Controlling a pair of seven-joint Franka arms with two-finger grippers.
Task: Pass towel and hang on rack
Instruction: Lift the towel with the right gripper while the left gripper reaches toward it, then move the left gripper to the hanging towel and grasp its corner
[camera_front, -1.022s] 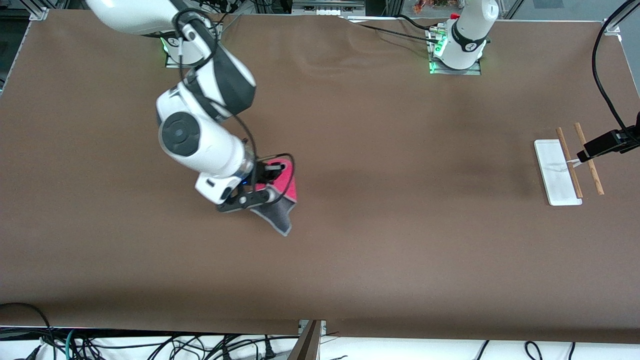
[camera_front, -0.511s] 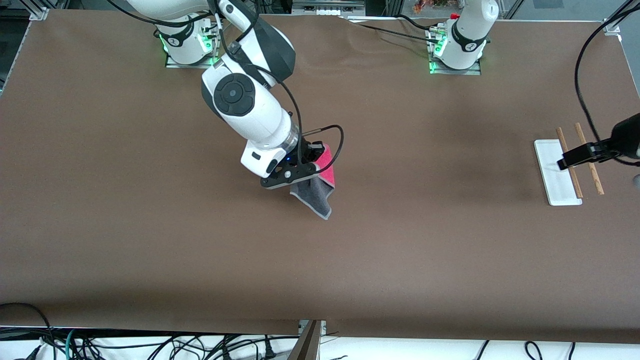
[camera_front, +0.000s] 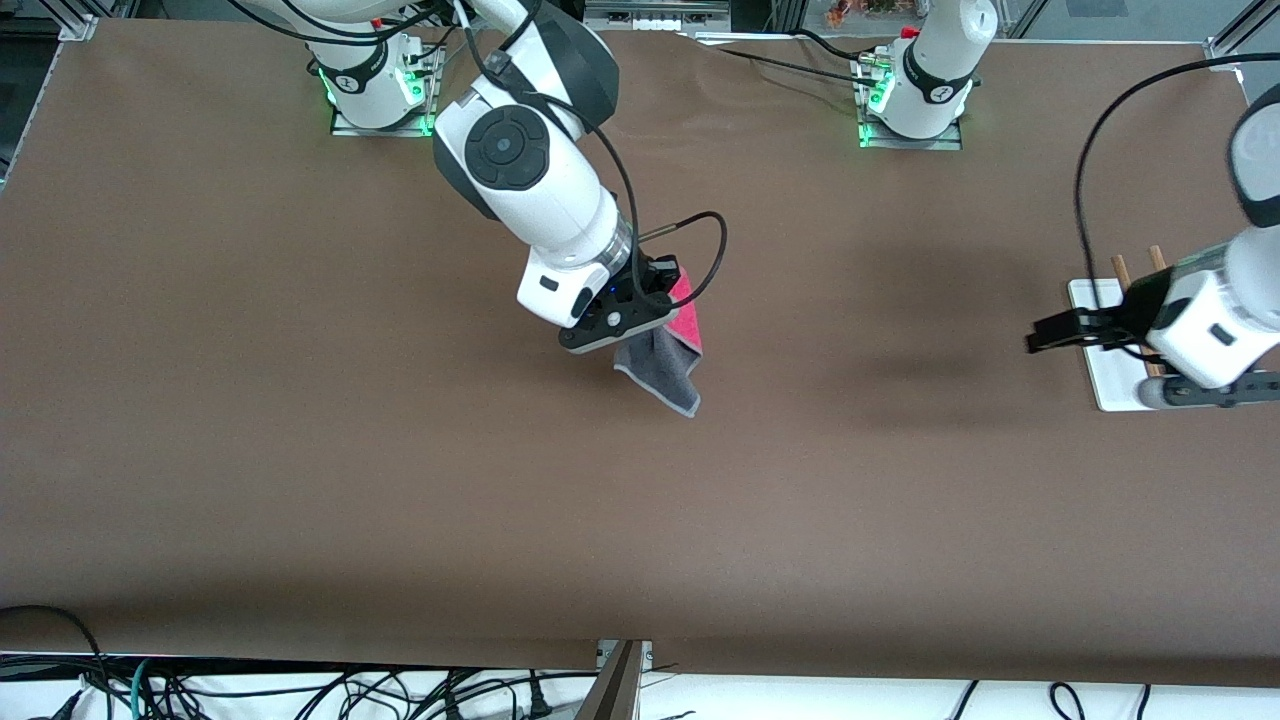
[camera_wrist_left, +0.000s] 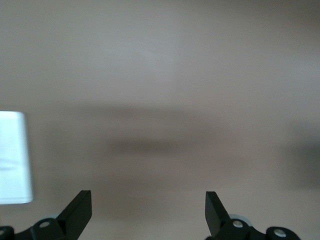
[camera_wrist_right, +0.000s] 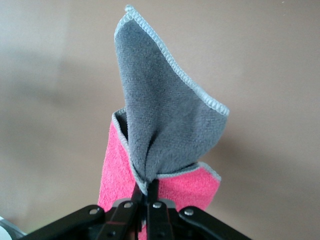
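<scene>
right gripper (camera_front: 655, 335) pinching towel (camera_front: 665, 365), lifted

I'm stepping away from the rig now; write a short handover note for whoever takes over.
Right gripper: shut on the small pink-red and dark grey cloth towel, lifted over mid-table.
Left gripper: open, empty, over the table beside the rack, pointing nearly straight down.
Rack, white flat base with two thin wooden rods: at the left arm's end of the table, partly hidden by the left arm, bare.
Done: towel picked up.
Left: pass it to the left gripper, hang it on the rack.
</scene>
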